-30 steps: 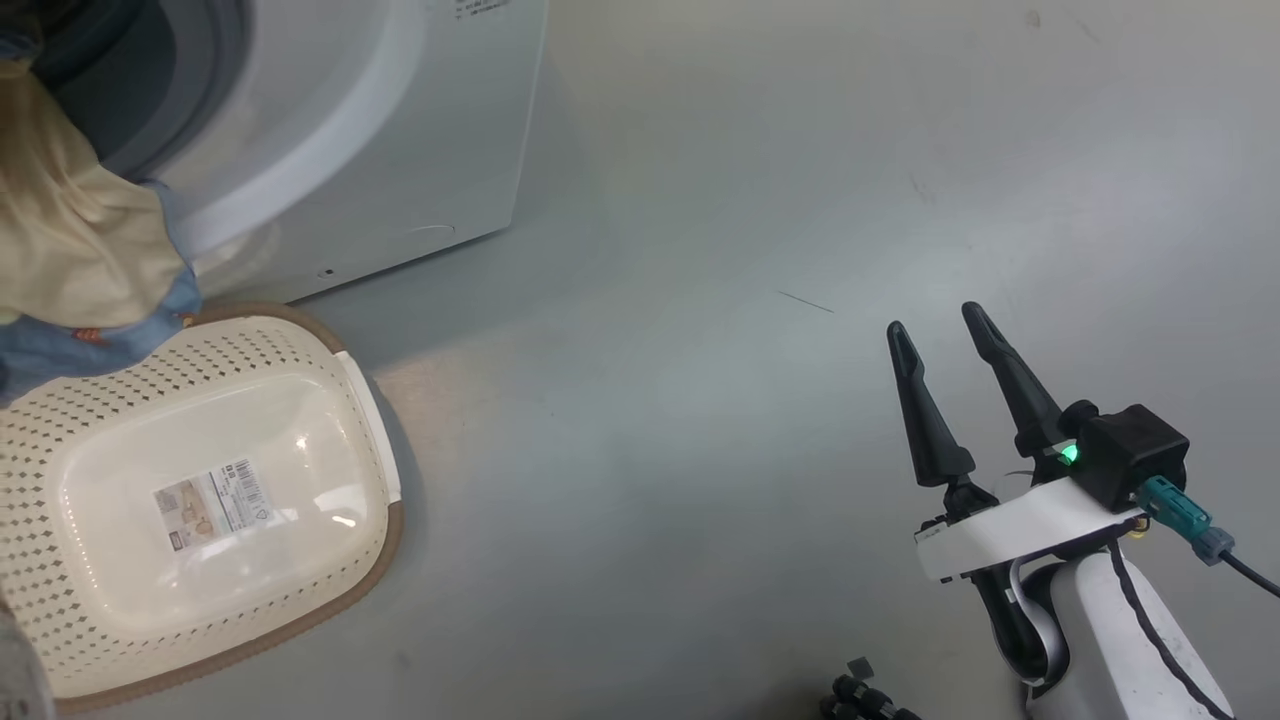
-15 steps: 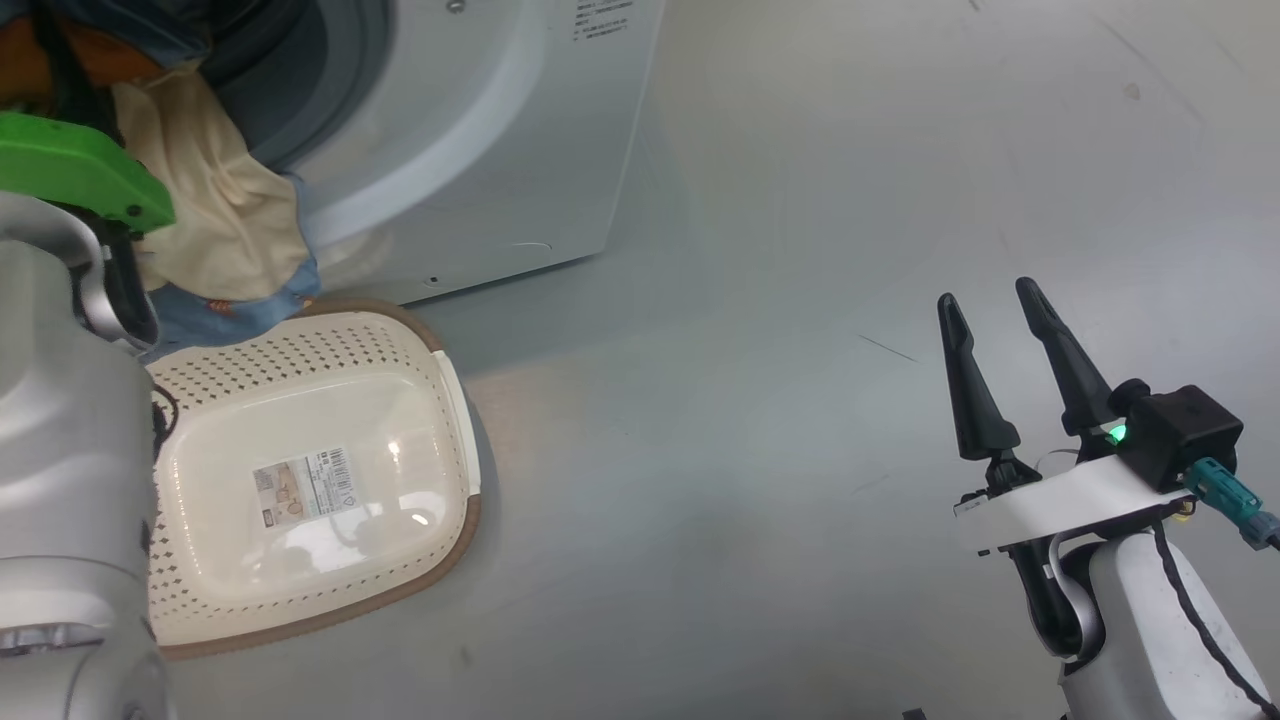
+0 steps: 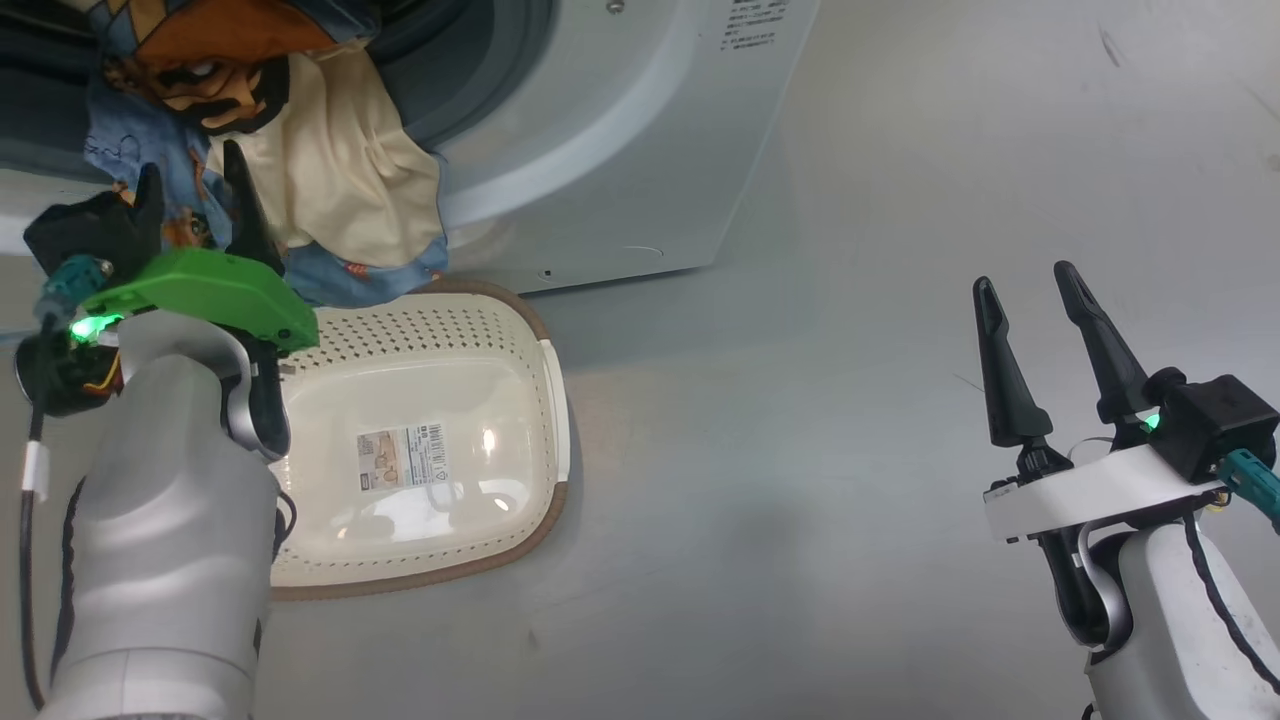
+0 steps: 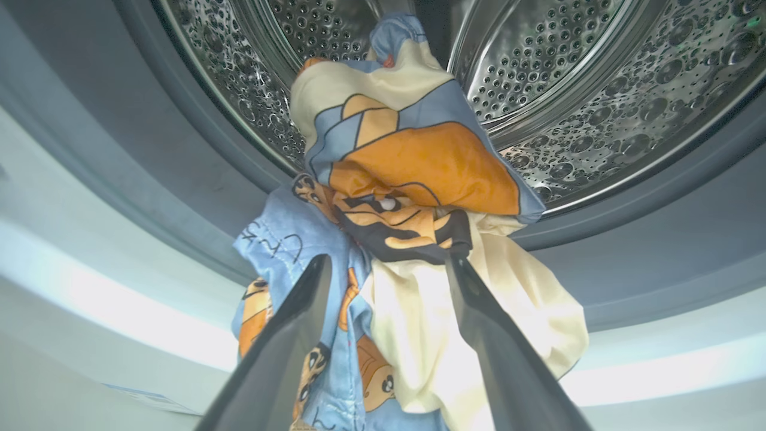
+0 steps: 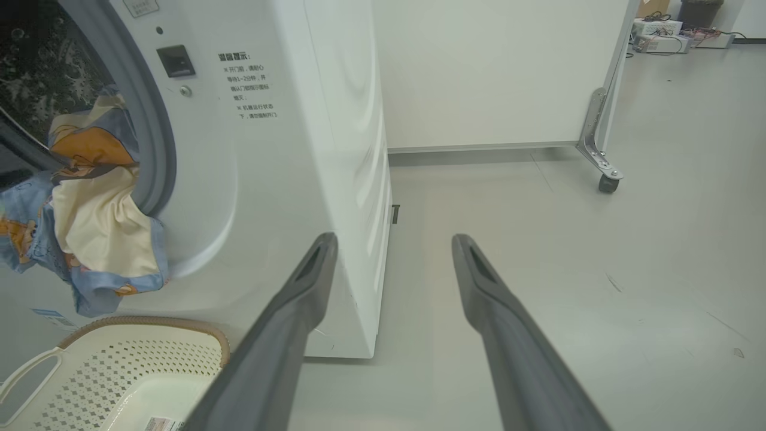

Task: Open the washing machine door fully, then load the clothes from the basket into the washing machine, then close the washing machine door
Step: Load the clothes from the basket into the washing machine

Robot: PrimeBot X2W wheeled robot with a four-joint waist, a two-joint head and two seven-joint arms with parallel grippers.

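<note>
- Pale grey floor (image 3: 800, 450) spreads in front of and beside the big white front-loading washing machine (image 3: 620, 150), the landmark for everything else.
- Light blue clothes printed with orange-brown cartoon figures, with a cream-white part (image 4: 413, 179), lie across the machine's mouth. The upper end sits inside the perforated steel drum (image 4: 568, 90). The rest drapes over the grey rubber gasket (image 4: 179, 179) and hangs down the machine's front.
- The small cream-white perforated plastic basket with a brown woven-look rim (image 3: 450, 315) stands on the floor close against the machine's foot, under the hanging fabric. Its own floor is bare around the label sticker (image 3: 405, 457).
- The left gripper (image 4: 389, 260) points into the machine's mouth. Its two dark fingers are spread apart with the hanging fabric between them, and they do not pinch it.
- The right gripper (image 3: 1022, 277) hovers over the floor well apart from the machine, fingers spread, holding nothing.
- The step in hand looks like loading, and it seems nearly done: the basket is emptied, but the bundle is only half inside.
- The next move likely calls for closing the left fingers on the hanging part, or pushing it, so that all the fabric clears the gasket and drops into the drum. Any cloth left on the lip would probably be caught when the washing machine door is swung shut.
</note>
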